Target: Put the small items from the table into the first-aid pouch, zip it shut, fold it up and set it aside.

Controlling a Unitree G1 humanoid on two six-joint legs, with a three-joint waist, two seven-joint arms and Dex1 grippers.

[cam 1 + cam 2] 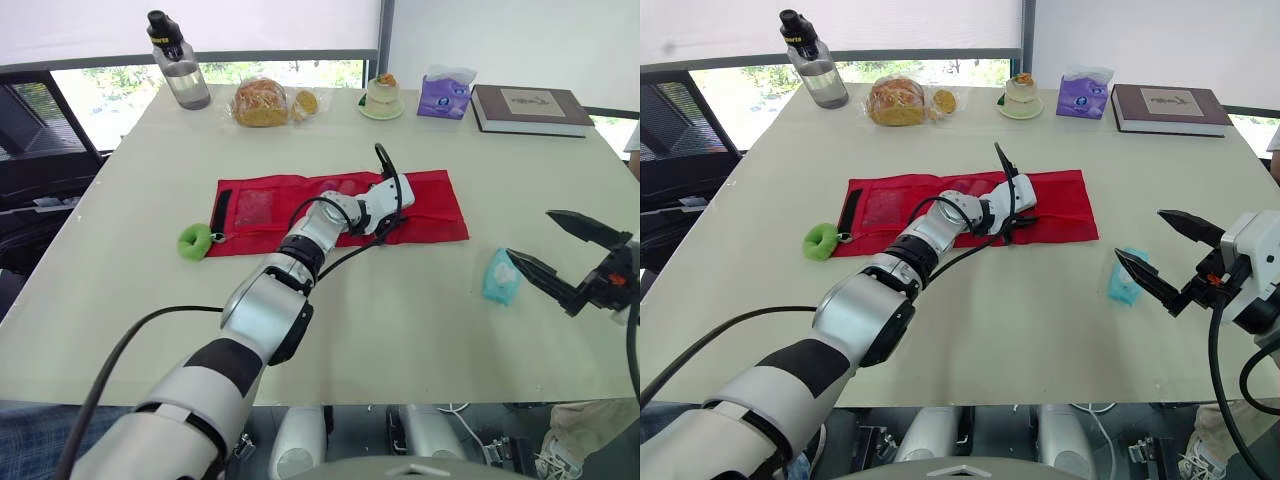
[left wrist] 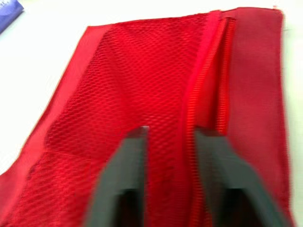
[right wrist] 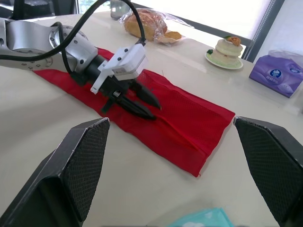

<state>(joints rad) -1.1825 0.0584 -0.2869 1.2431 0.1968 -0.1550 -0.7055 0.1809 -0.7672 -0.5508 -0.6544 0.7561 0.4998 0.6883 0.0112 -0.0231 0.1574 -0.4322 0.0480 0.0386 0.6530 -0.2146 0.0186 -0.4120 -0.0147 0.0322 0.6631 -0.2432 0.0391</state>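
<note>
Red pouch (image 1: 430,205) unfolded and flat on the table (image 1: 400,330), stretched left to right across the centre of the frame, mesh side up. Black strap (image 1: 222,208) across its left end, with a green ring (image 1: 195,241) just beside that end's lower corner, touching or nearly so. Zip (image 2: 204,75) open along the stretch seen from the left wrist. Left pincer (image 3: 156,111) low over the pouch's right half, fingers (image 2: 128,161) parted by a narrow gap with the zip line running between them, tips at the mesh; cannot tell whether pressing or only resting. Nothing held there. Right pincer (image 1: 528,233) at the right edge of the frame, spread wide and empty, pointing left toward the pouch. Teal packet (image 1: 500,277) flat on the table right of centre, below and right of the pouch's right end, apart from it, just beside the right pincer's lower finger; contact not clear. Along the top of the frame, from left to right: bottle (image 1: 178,65), bagged bread (image 1: 260,102), cake (image 1: 382,97) on a small plate, purple tissues (image 1: 445,95), and a dark book (image 1: 530,108) at the upper right, all well apart from the pouch.
</note>
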